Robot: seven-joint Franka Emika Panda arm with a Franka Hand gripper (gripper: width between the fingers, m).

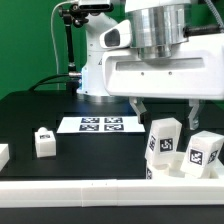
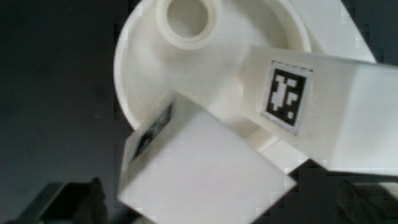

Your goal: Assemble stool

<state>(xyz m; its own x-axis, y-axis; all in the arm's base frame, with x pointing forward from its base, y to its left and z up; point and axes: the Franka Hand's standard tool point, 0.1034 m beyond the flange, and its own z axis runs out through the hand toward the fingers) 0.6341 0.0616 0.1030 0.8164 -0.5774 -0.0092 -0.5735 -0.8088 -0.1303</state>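
Released end effector [image 1: 166, 118], fingers spread wide with nothing between them, hanging just above two tagged stool legs at the exterior view's right. Left leg [image 1: 163, 141] and right leg [image 1: 204, 153] stand side by side on the round seat [image 1: 170, 174], just behind the white border rail [image 1: 100, 193]. Can't tell if they are fixed in. Wrist view shows both legs sitting on the disc, and a round hole [image 2: 187, 18] in the seat lies bare. Third leg [image 1: 43, 141] lies alone on the black table [image 1: 30, 115], well apart toward the exterior view's left. Marker board [image 1: 98, 124] lies flat further back, between them.
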